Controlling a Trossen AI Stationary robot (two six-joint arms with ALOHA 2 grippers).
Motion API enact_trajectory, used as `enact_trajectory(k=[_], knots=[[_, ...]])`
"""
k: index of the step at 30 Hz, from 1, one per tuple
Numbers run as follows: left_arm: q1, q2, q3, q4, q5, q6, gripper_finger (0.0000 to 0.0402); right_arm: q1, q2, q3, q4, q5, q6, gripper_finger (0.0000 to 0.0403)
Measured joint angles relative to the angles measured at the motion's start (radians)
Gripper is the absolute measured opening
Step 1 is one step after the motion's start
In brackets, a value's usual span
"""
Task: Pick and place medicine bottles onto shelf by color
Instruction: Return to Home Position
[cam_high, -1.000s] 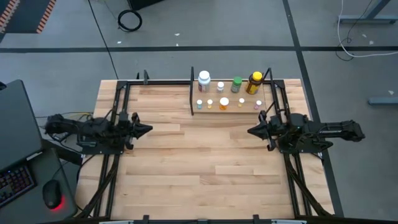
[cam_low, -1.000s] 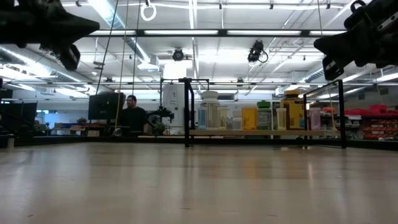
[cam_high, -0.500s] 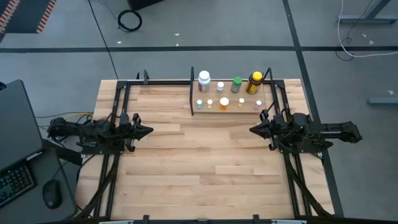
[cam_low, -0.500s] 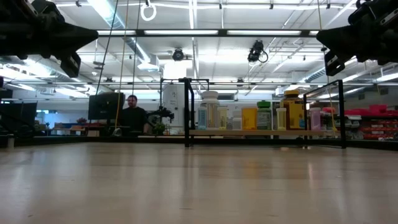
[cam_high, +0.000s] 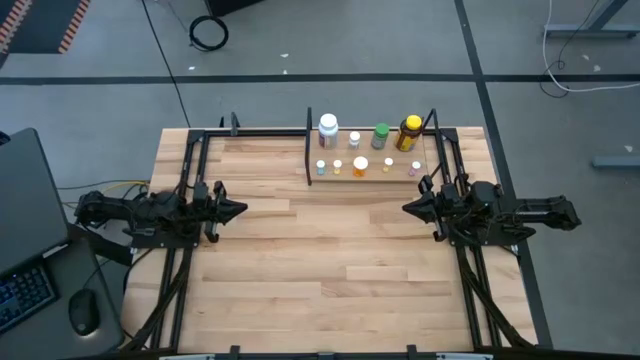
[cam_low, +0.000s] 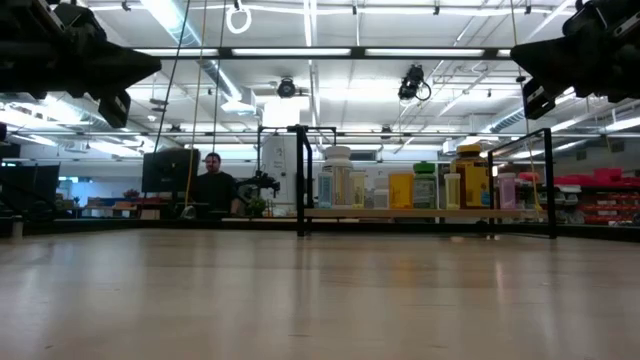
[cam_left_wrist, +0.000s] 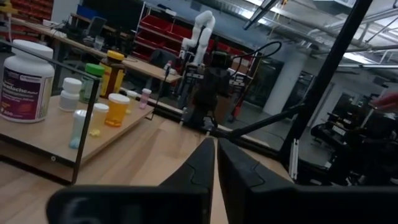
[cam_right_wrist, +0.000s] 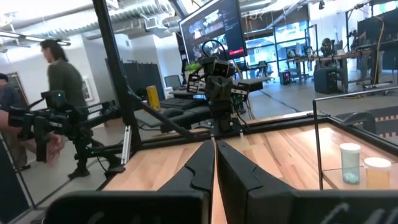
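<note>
Wooden shelf (cam_high: 341, 152) holds bottles (cam_high: 328, 128); wrist views reveal left tool (cam_left_wrist: 215, 144), right tool (cam_right_wrist: 214, 147) pressed together.

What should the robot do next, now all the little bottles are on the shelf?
Probably just a small tuck of both arms down to rest. All the medicine bottles I can see stand on the shelf, none lie on the table, and the left hand and right hand are shut, holding nothing, at the table's sides.
</note>
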Motion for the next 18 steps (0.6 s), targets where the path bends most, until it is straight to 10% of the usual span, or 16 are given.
enact_trajectory(k=[18], knots=[[0.0, 0.0, -0.001, -0.058, 0.001, 0.375, 0.0025, 0.0, 0.0, 0.0, 0.0, 0.0, 0.0, 0.0023]])
